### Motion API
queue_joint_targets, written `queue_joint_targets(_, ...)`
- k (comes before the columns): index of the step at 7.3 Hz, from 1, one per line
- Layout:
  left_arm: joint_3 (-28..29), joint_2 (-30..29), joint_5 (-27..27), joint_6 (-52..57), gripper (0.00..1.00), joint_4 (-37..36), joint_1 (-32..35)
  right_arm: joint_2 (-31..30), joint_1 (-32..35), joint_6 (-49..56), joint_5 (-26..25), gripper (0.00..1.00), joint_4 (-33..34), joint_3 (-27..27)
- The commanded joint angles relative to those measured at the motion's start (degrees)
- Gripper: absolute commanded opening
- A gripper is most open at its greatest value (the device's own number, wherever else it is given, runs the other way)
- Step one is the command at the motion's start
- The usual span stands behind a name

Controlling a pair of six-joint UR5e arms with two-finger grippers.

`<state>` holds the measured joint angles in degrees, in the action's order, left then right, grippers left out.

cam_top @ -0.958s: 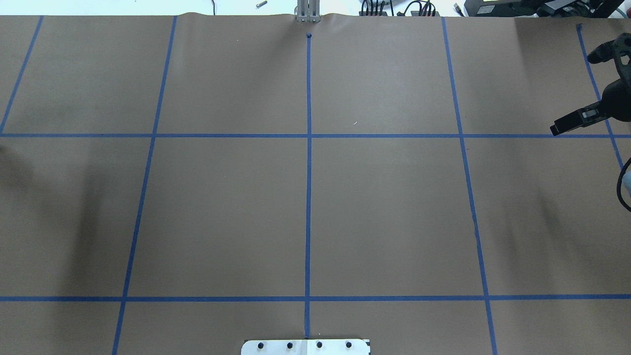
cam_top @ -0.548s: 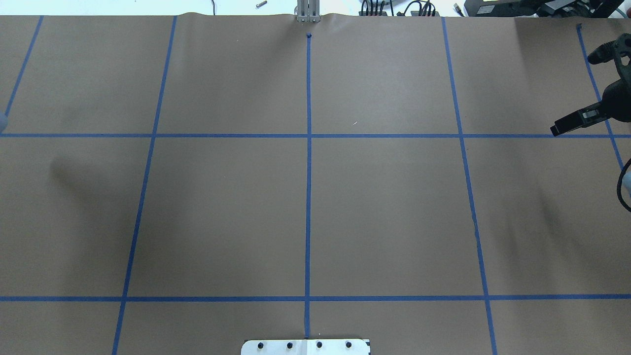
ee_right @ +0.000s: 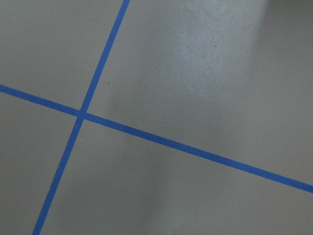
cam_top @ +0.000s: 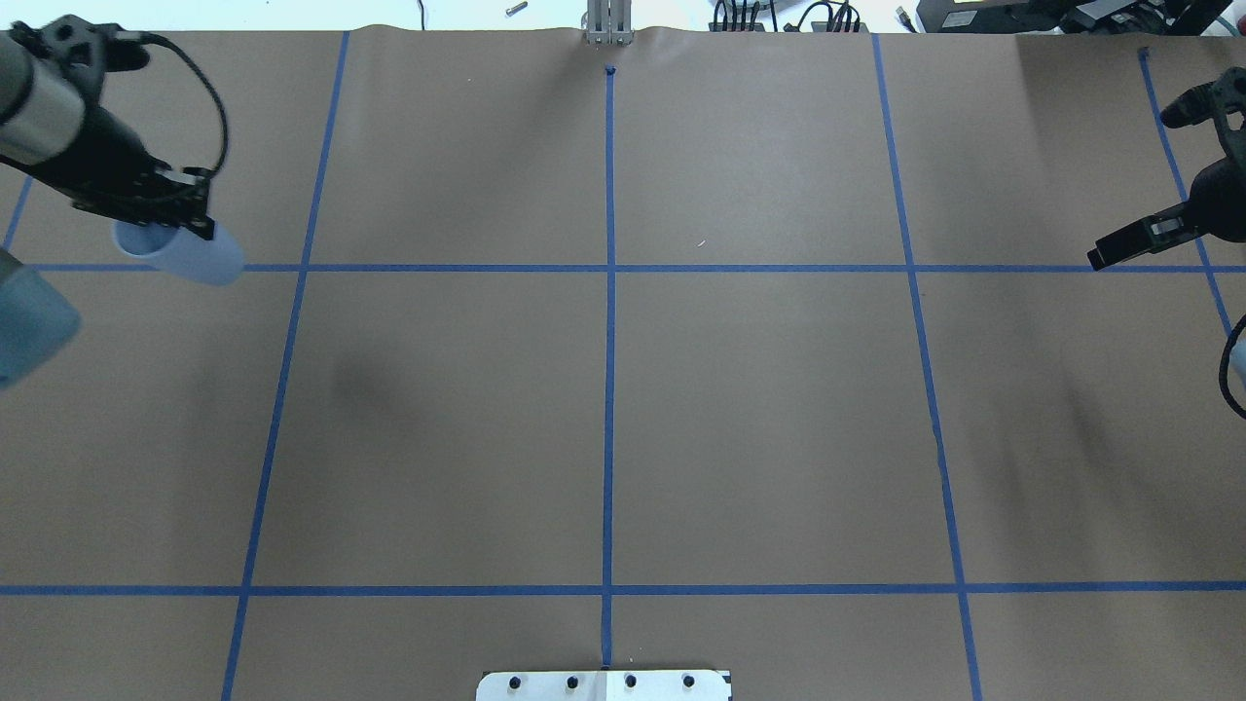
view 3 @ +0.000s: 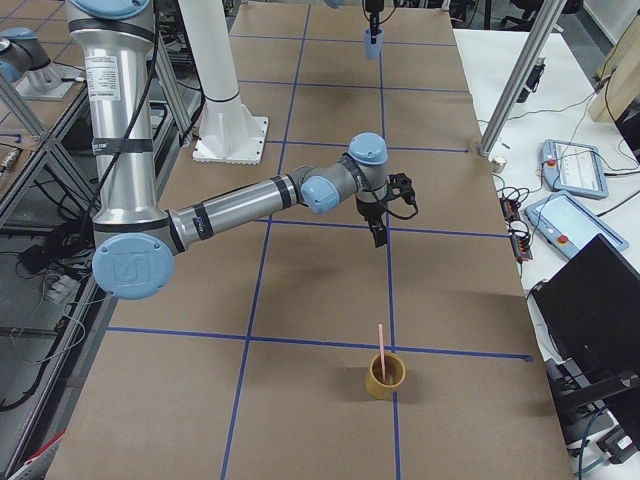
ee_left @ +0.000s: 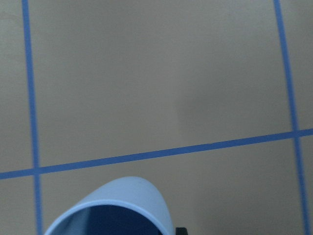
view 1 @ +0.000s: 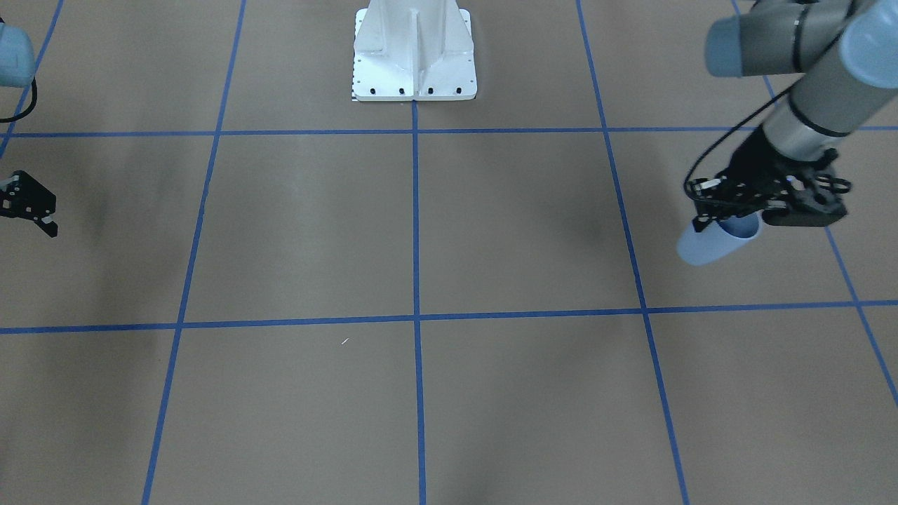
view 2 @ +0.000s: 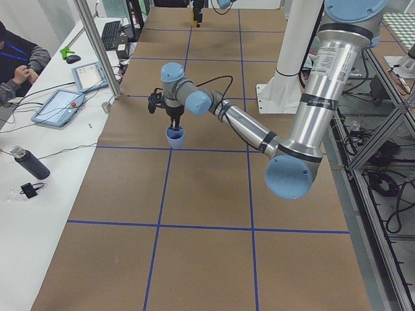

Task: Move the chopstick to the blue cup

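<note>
My left gripper [cam_top: 164, 216] is shut on the rim of the light-blue cup [cam_top: 185, 256] and holds it above the table at the far left. The left gripper [view 1: 726, 214] and the cup [view 1: 712, 245] show in the front view, and the cup shows in the left side view [view 2: 175, 137] and the left wrist view [ee_left: 115, 205]. My right gripper [cam_top: 1098, 257] is open and empty at the far right, above the table [view 3: 380, 238]. A pale pink chopstick [view 3: 380, 345] stands in a yellow cup [view 3: 385, 380] near the table's right end, apart from both grippers.
The white robot base [view 1: 414, 63] stands at the middle of my side of the table. Blue tape lines grid the brown table cover [cam_top: 759, 419]. A side bench with tablets [view 2: 58, 107] and a metal post [view 2: 97, 48] runs along the far edge.
My left arm has come into the overhead view from the left with the blue cup in its gripper. Its shadow has moved right. The right arm has not moved.
</note>
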<state>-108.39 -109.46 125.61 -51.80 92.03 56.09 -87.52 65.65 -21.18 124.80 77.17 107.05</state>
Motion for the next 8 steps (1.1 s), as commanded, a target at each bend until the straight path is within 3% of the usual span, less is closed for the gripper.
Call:
queue_joint_targets(1, -0.9, -14.3, -9.7, -14.6, 0.0, -12.0, -13.0, 0.2, 0.0, -0.1, 0.0, 1.0, 0.0, 0.0)
queue_joint_targets(2, -0.6, -20.5, -16.2, -17.9, 0.0, -18.1, -18.8, 0.2, 0.0, 0.0, 0.0, 1.0, 0.0, 0.0)
queue_joint_targets(3, 1.1, -23.2, -20.6, -21.9, 0.0, -18.2, -23.2, 0.2, 0.0, -0.1, 0.0, 1.0, 0.0, -0.1)
queue_joint_targets(5, 9.8, -30.9, -23.3, -24.8, 0.0, -17.2, -27.3, 0.2, 0.0, -0.1, 0.0, 1.0, 0.0, 0.0)
queue_joint_targets(8, 16.7, -33.2, -26.0, -26.3, 0.0, -10.1, -30.4, 0.3, 0.0, -0.1, 0.0, 1.0, 0.0, -0.1)
